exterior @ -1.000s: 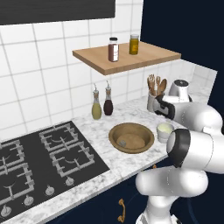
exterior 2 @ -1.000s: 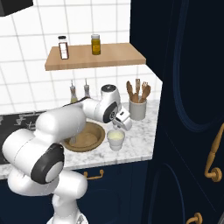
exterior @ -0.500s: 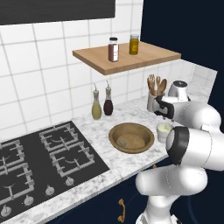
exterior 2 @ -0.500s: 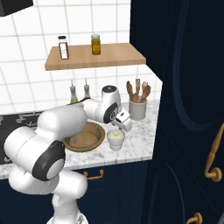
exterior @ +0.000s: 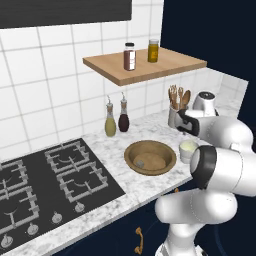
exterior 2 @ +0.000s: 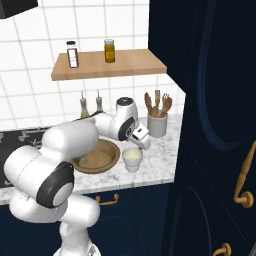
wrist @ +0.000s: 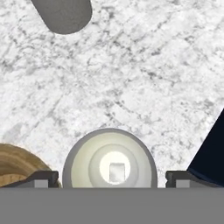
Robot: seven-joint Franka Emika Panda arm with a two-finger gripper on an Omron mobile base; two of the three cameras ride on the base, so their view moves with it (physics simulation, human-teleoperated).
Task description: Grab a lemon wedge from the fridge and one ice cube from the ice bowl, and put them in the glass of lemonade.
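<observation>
end effector [wrist: 112,177] spread above small whitish tapered cup [wrist: 110,164] | pale cube [wrist: 117,170] inside | risk: withdrawing low, fingers clip rim, tipping cup toward wooden bowl [wrist: 15,164] at 9 o'clock

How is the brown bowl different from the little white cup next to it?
The ice bowl is brown, wide and shallow; the glass of lemonade is whitish, narrow and taller for its width. The bowl holds one pale cube near its left side; the glass, seen from above, has one in its middle. Both are round, upright, on the marble counter.

Base views flank the counter [exterior: 150,185]; hand view looks straight down.
</observation>
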